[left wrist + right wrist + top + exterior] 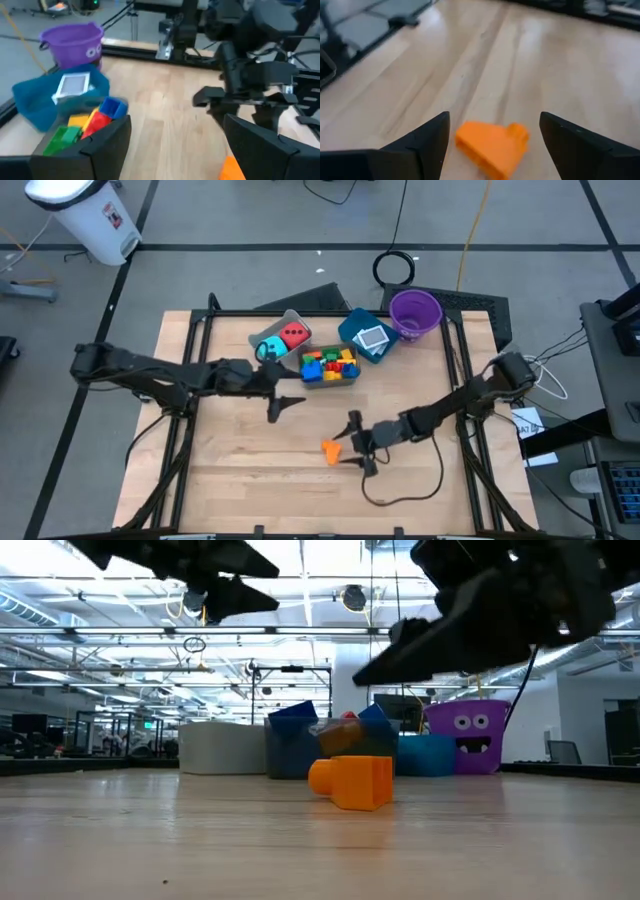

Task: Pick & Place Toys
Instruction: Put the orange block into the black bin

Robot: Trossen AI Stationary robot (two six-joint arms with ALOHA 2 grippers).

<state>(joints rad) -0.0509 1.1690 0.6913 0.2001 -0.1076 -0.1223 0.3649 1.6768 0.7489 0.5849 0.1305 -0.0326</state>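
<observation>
An orange brick (pixel 330 448) lies alone on the bare wood of the table (pixel 240 480), towards the near edge and well apart from the other toys. The right gripper (pixel 358 442) hangs just beside and above it, fingers spread wide and holding nothing; from the right wrist view the brick (pixel 492 146) sits on the boards between the two dark fingers (pixel 422 145), not touched by either. Farther in, the left gripper (pixel 287 392) hovers over the middle of the table, also spread open and empty, near the bins. Behind it stands a dark bin (pixel 330 379) filled with red, blue, green and yellow bricks (pixel 330 364). Beside that, a grey bin (pixel 268 333) holds a red cube (pixel 293 336) and a cyan cube (pixel 271 349), and a teal bin (pixel 350 328) holds a flat card (pixel 371 338). A purple cup (pixel 415 311) stands at the far edge.
</observation>
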